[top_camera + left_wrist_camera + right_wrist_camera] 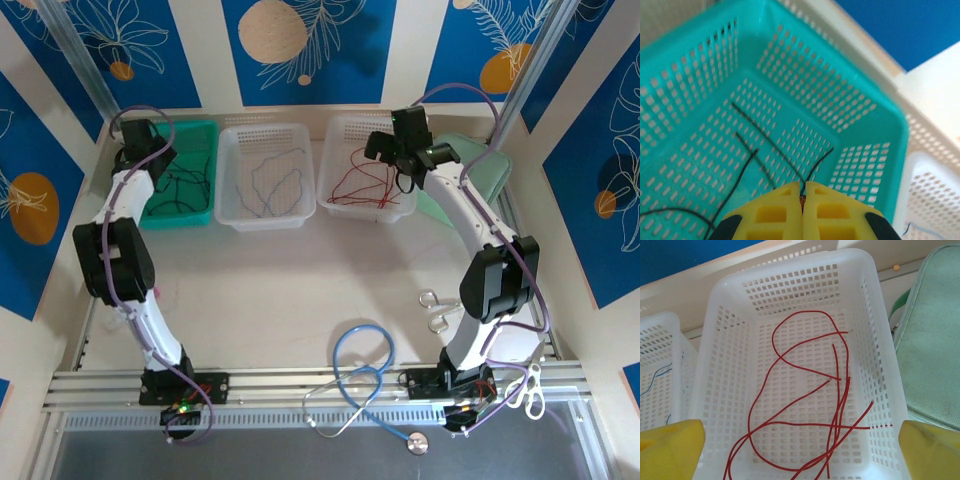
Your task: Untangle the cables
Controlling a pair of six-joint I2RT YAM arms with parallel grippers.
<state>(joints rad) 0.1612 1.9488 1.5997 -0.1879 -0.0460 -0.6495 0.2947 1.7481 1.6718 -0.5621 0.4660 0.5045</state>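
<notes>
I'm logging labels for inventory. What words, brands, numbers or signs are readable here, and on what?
None: no readable text on the teal basket, the white baskets, the cables, the stethoscope or the blue wall panels.

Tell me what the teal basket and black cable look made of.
Teal basket: probably moulded plastic, faintly glossy, with even rows of slots. Black cable: thin flexible wire, likely a matte plastic or rubber sheath; it lies in loose bends.
</notes>
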